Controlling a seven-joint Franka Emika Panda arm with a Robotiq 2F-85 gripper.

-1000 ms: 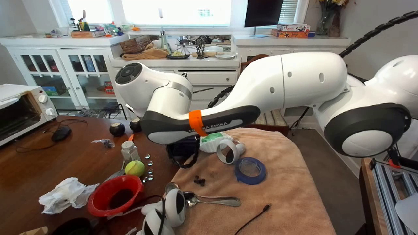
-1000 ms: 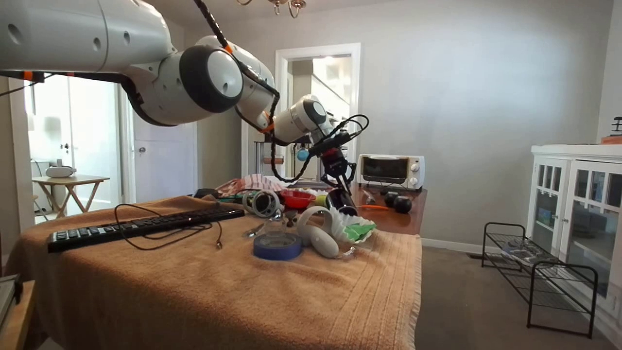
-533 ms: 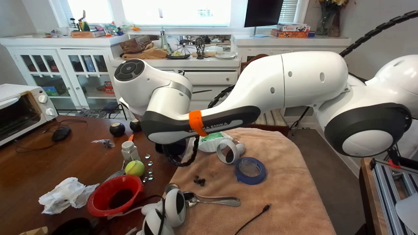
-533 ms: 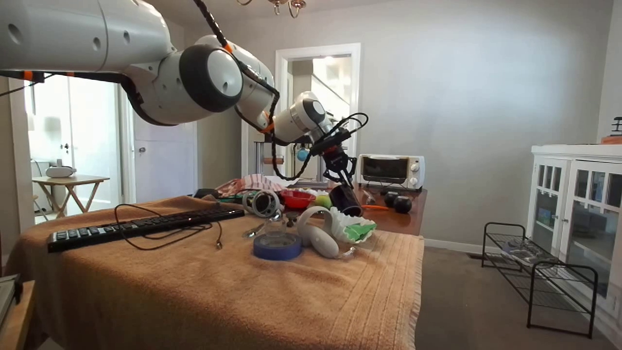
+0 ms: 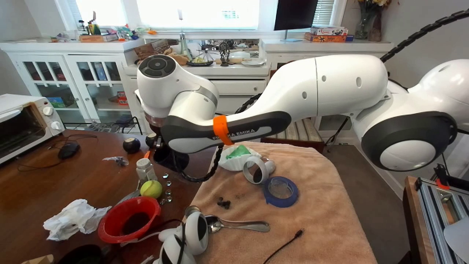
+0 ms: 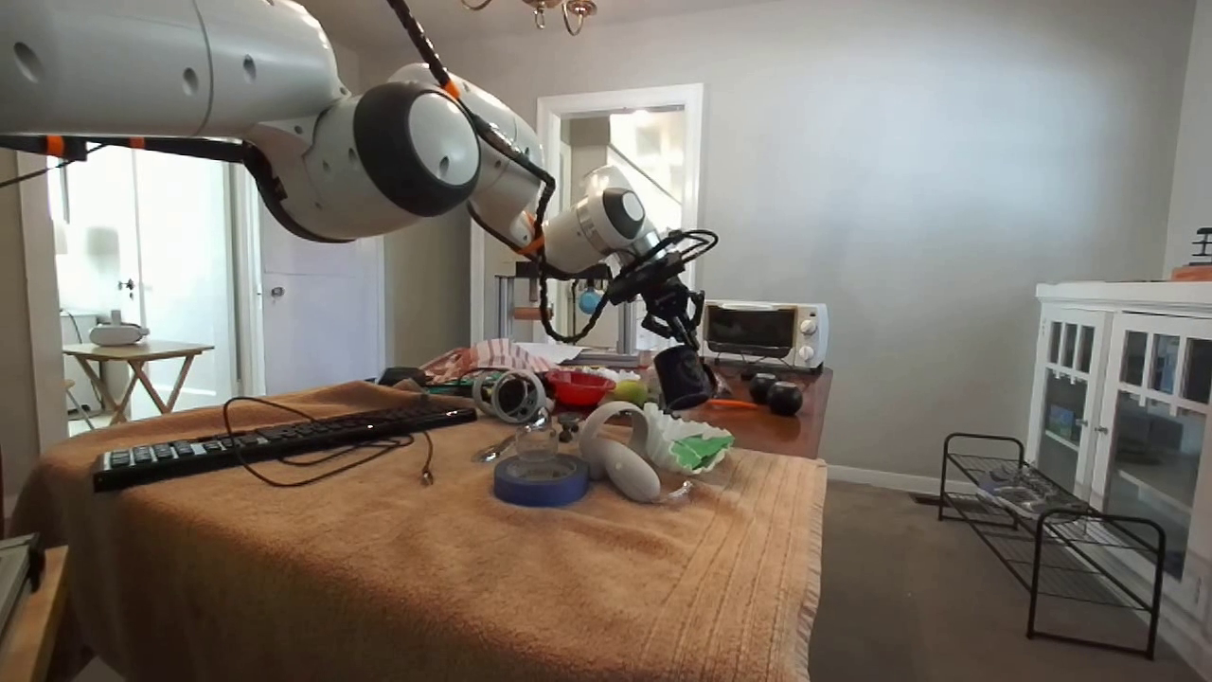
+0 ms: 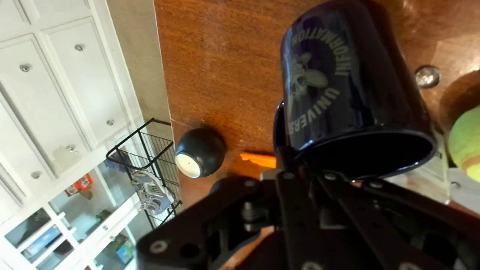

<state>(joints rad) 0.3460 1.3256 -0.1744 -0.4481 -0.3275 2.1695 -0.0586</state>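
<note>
My gripper (image 7: 298,165) is shut on a dark blue mug (image 7: 348,75) with pale lettering. The fingers hold it at the rim beside its handle; the exact contact is dark and hard to see. The mug's dark opening faces the fingers. In an exterior view the mug (image 6: 682,377) hangs tilted below the gripper (image 6: 689,341) and appears raised off the table. In an exterior view the mug (image 5: 170,158) is partly behind a cable, with most of the gripper hidden by the arm. Near it are a tennis ball (image 7: 467,144), a black round candle holder (image 7: 200,152) and an orange object (image 7: 260,159).
A glass shaker (image 5: 146,170), glass gems (image 5: 167,192) and a red bowl (image 5: 130,220) are on the wooden table. On the towel (image 5: 322,205) are a white shell-shaped dish (image 5: 234,161), a white controller (image 5: 255,170), blue tape (image 5: 281,200) and spoons (image 5: 249,225). A toaster oven (image 6: 757,332) stands behind.
The arm's wrist has risen and turned. The mug has moved up with the gripper and tilted; in an exterior view it has come out to the left from behind the arm.
</note>
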